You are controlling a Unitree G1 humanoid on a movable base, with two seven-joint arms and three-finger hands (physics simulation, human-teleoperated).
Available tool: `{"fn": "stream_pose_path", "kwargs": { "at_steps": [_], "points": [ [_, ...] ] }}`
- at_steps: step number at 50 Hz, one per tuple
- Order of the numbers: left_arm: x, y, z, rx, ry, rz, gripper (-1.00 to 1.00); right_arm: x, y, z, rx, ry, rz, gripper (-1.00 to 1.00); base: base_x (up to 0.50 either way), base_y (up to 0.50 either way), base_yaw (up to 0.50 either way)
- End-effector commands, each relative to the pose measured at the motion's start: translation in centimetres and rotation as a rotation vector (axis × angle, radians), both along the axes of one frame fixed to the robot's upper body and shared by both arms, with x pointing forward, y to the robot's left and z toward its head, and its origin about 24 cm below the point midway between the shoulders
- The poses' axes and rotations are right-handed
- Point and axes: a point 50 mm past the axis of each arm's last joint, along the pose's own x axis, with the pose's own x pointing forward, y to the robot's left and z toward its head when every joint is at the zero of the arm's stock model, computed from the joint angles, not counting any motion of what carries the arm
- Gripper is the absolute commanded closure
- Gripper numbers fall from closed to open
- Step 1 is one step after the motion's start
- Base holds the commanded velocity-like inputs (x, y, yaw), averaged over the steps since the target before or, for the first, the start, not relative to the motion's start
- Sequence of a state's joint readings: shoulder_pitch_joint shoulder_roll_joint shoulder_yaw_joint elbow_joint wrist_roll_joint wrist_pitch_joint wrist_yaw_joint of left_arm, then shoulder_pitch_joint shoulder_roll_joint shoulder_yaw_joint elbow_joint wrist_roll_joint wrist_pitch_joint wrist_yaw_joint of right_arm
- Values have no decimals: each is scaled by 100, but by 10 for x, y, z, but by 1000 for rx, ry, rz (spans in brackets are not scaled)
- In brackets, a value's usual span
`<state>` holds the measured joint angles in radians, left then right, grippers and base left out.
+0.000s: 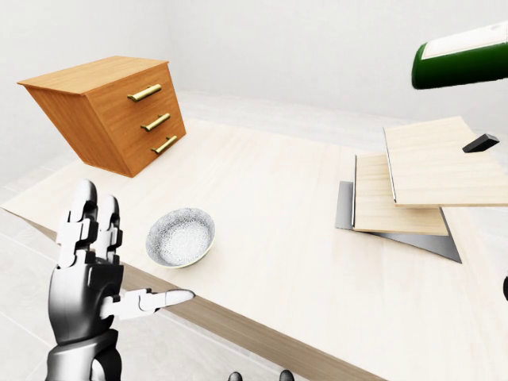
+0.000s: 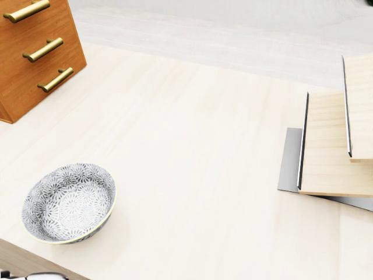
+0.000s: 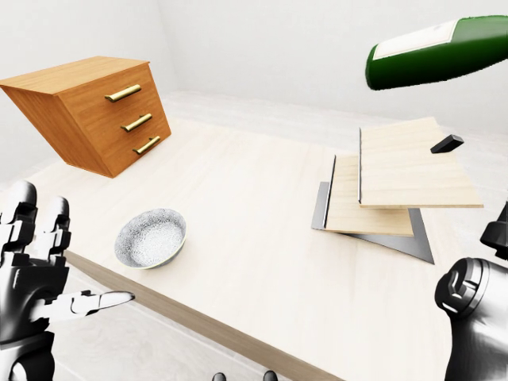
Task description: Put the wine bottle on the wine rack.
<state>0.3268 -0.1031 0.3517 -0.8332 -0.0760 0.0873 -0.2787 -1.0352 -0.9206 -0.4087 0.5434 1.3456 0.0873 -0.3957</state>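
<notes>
The green wine bottle (image 3: 432, 54) with a pale label lies level in the air at the top right of the right-eye view, above the wine rack (image 3: 397, 171). Its far end runs past the right edge, and what holds it is out of the picture. The rack is two stepped pale wood boards on a grey base, at the table's right side. A small black piece (image 3: 447, 144) shows over the upper board's right edge. My left hand (image 1: 131, 254) stands open at the lower left, fingers up and thumb out, holding nothing. Only my right arm's metal forearm (image 3: 476, 317) shows.
A patterned grey bowl (image 1: 181, 236) sits near the table's (image 1: 270, 182) near edge on the left. A wooden chest of drawers (image 1: 111, 111) with brass handles stands tilted at the far left of the table. Pale floor and walls surround the table.
</notes>
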Motion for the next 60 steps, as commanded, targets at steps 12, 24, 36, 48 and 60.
{"fn": "stream_pose_path", "kwargs": {
  "at_steps": [12, 24, 36, 48, 60],
  "points": [
    [0, 0, 4, 6, -20, 2, -100, -22, -9, -5, 67, -16, 40, 100, 0, 0, 0],
    [-2, -3, 7, 12, -31, -3, -100, -23, -13, -10, 31, 23, 16, 100, 0, 0, 0],
    [-2, -3, 5, 11, -20, -3, -100, -18, -19, -22, -53, 78, -39, 100, 0, 0, 0],
    [-1, -2, 2, 7, -7, -2, -100, -20, -24, -36, -54, 103, -67, 100, 0, 0, 0],
    [-1, -2, 0, 6, 4, -4, -100, -19, -25, -39, -75, 114, -76, 100, 0, 0, 0]
  ]
}}
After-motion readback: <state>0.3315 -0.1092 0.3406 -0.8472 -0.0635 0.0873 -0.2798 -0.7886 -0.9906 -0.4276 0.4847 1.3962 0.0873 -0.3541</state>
